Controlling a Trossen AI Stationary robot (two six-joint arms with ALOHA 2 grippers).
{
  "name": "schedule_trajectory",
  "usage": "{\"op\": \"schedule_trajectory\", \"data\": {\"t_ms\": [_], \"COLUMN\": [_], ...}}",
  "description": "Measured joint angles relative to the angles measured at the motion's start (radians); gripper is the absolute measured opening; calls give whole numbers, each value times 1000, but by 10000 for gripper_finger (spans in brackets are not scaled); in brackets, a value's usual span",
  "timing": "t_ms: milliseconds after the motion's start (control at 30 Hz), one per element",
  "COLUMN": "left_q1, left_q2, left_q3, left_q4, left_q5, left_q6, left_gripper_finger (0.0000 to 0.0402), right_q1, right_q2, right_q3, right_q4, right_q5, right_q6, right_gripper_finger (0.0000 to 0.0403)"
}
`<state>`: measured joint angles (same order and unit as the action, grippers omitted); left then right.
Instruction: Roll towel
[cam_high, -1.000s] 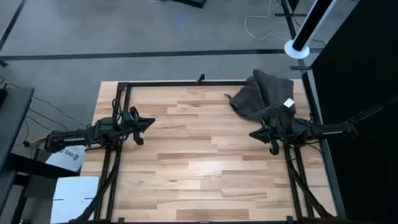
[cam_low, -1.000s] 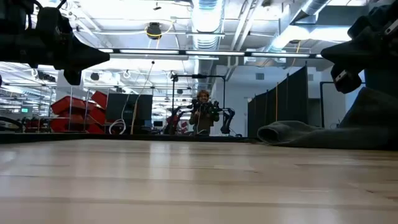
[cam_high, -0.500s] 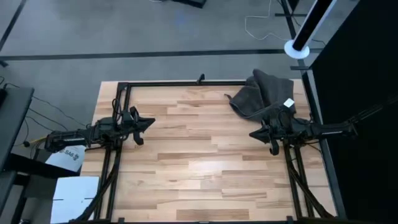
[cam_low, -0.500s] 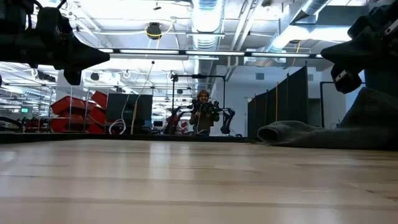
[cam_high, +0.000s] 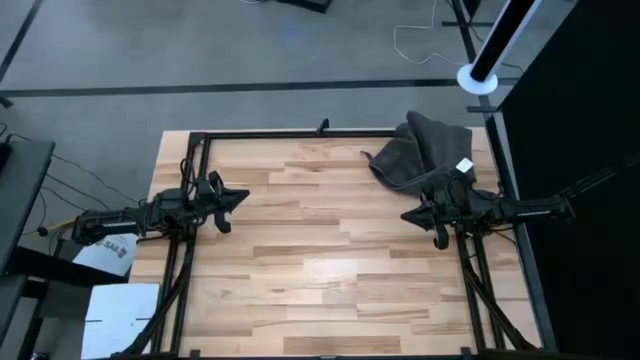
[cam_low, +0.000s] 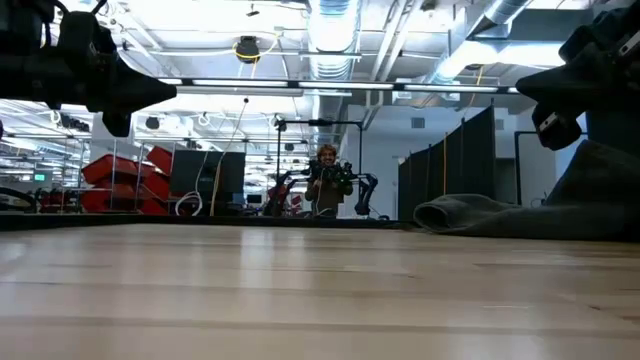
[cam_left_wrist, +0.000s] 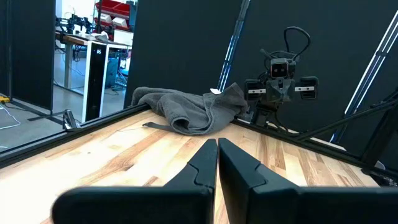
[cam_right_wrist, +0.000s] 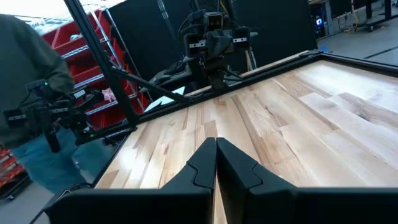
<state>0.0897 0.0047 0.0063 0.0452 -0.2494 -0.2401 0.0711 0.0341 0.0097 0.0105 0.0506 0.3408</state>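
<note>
The dark charcoal-grey towel lies crumpled in a heap at the table's far right corner, its small white tag on top; it also shows in the left wrist view and the low view. My left gripper is shut and empty at the table's left side, held above the wood. My right gripper is shut and empty at the right side, just near of the towel, not touching it.
A black metal frame runs along the table's far edge and sides. Bare wood lies between the two arms. A person stands beyond the near edge and shows at the side of the right wrist view.
</note>
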Motion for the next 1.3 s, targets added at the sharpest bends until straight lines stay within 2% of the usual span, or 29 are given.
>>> {"op": "schedule_trajectory", "data": {"t_ms": [200, 267, 433, 500, 533, 700, 867, 967, 1133, 1300], "left_q1": [0, -1, -4, -4, -4, -4, -4, -4, 12, 75], "left_q2": [0, 1, 27, 63, 93, 310, 638, 839, 1180, 1505], "left_q3": [0, 0, 0, 14, 36, 253, 555, 754, 1059, 1281], "left_q4": [2, 39, 301, 380, 373, 396, 391, 354, 206, 163], "left_q5": [0, 3, 15, 17, 18, 58, 158, 171, 165, 155], "left_q6": [0, -75, -738, -922, -955, -785, -505, -363, -236, -267], "left_gripper_finger": [0, 0, 0, 0, 0, 0, 0, 0, 0, 0], "right_q1": [0, 0, 0, 0, 0, 0, 0, 0, 0, 0], "right_q2": [0, 0, 0, 0, 0, 0, 0, 0, 0, 0], "right_q3": [0, 0, 0, 0, 0, 0, 0, 0, 0, 0], "right_q4": [0, 0, 0, 0, 0, 0, 0, 0, 1, 0], "right_q5": [0, 0, 0, 0, 0, 0, 0, 0, 0, 0], "right_q6": [0, 0, 0, 0, 0, 0, 0, 0, 0, 0], "right_gripper_finger": [0, 0, 0, 0, 0, 0, 0, 0, 0, 0]}}
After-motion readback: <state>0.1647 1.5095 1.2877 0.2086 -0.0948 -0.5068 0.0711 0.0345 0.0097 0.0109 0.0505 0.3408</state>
